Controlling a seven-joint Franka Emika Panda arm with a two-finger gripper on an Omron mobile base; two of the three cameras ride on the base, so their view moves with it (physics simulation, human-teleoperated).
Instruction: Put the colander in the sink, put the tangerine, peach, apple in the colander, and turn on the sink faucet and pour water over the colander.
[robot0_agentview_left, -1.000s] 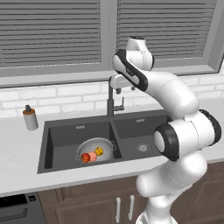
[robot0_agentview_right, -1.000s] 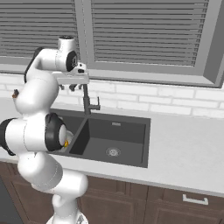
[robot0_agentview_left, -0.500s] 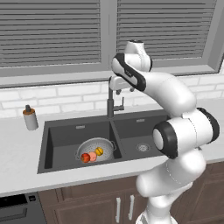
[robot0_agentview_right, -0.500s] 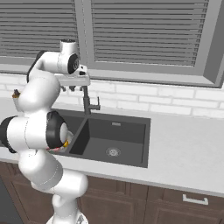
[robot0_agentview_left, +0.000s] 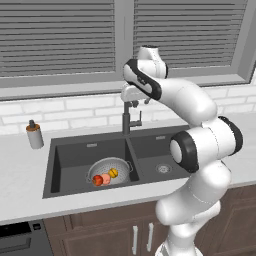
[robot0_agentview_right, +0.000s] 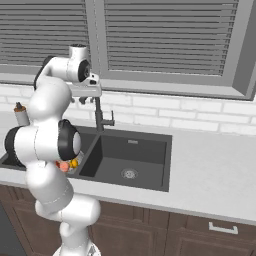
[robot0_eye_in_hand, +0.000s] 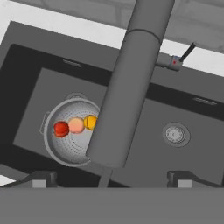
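Three round fruits sit in the shiny metal colander (robot0_eye_in_hand: 72, 136): the red apple (robot0_eye_in_hand: 61, 129), the pink-orange peach (robot0_eye_in_hand: 76, 125) and the small yellow-orange tangerine (robot0_eye_in_hand: 90, 122). It rests in the left bowl of the dark double sink (robot0_agentview_left: 75, 155). Above, the wide-open gripper (robot0_eye_in_hand: 109, 179) hovers by the tall black faucet (robot0_eye_in_hand: 127, 87). No writing can be read anywhere.

Colander (robot0_agentview_left: 109, 171) in left bowl of sink (robot0_agentview_left: 70, 156). Apple (robot0_agentview_left: 98, 180), peach (robot0_agentview_left: 106, 178), tangerine (robot0_agentview_left: 114, 173) side by side inside. Faucet (robot0_agentview_left: 126, 118) behind, between both bowls.
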